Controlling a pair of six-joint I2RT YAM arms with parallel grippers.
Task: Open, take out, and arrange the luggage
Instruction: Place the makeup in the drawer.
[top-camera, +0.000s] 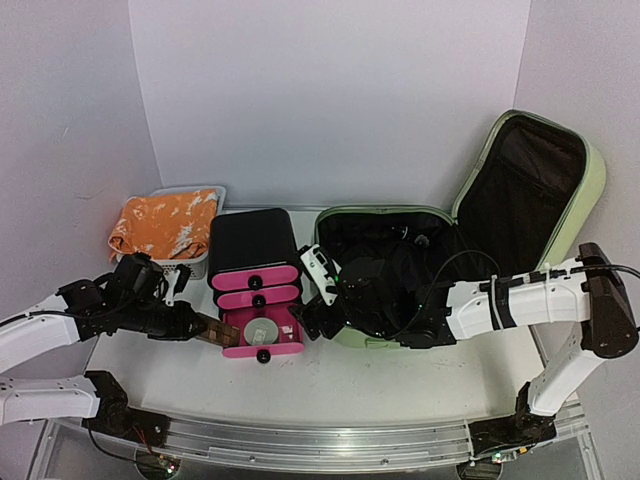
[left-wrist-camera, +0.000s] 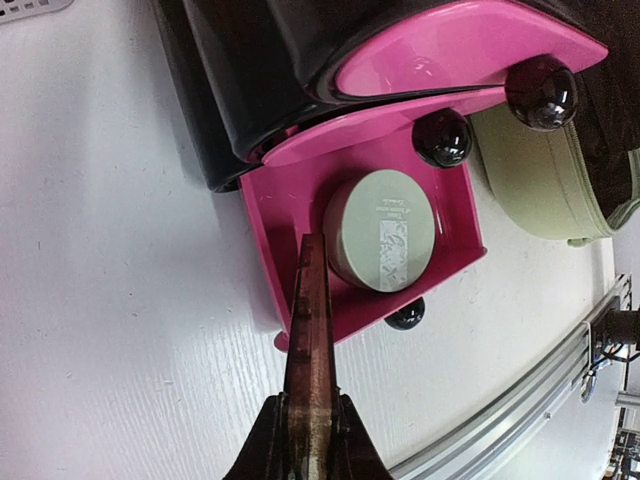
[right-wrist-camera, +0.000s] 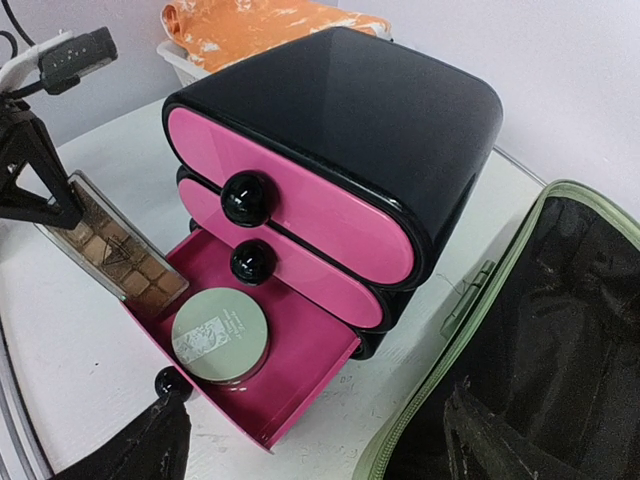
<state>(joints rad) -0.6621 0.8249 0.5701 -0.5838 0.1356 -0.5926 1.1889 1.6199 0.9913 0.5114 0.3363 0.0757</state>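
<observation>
Lying open at the right of the counter (top-camera: 400, 385), lid tilted back, the luggage (top-camera: 520, 180) is judged rigid-shelled, slick outside, soft-lined within; best gripped at the rim; left end effector (left-wrist-camera: 308, 405) is pinched on a flat palette (left-wrist-camera: 308, 320); right end effector (right-wrist-camera: 310, 400) is spread, empty.

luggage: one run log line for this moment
luggage open | left gripper shut on palette at open bottom drawer | right gripper open, empty
</observation>
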